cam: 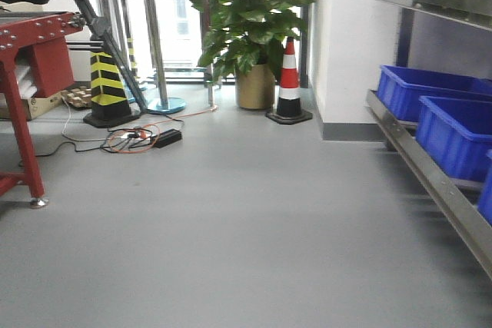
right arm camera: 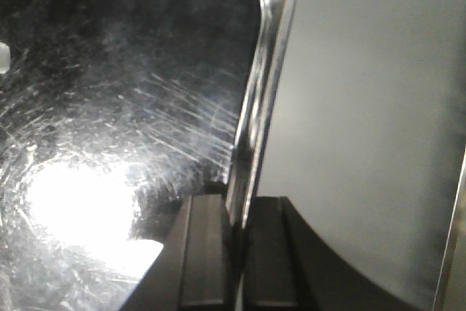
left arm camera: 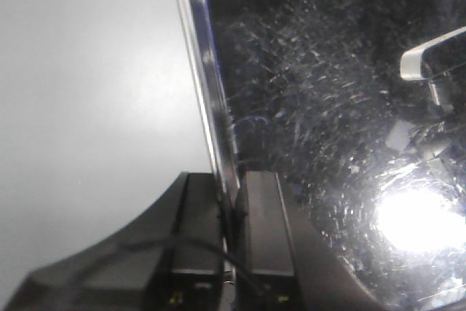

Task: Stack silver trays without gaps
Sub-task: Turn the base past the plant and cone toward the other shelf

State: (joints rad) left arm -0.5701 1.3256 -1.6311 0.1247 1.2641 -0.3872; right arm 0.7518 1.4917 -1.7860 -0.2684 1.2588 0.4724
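Observation:
A silver tray fills the right of the left wrist view, its scratched shiny floor glaring with reflected light. My left gripper is shut on its left rim, one finger inside the tray and one outside. In the right wrist view a silver tray fills the left side, and my right gripper is shut on its right rim. Whether both views show the same tray I cannot tell. Grey floor lies beyond each rim. No tray or gripper appears in the front view.
Ahead, blue bins sit on a steel shelf rail along the right wall. A red frame stands at left, with cables, striped cones and a potted plant farther back. A thin metal edge shows at the far right.

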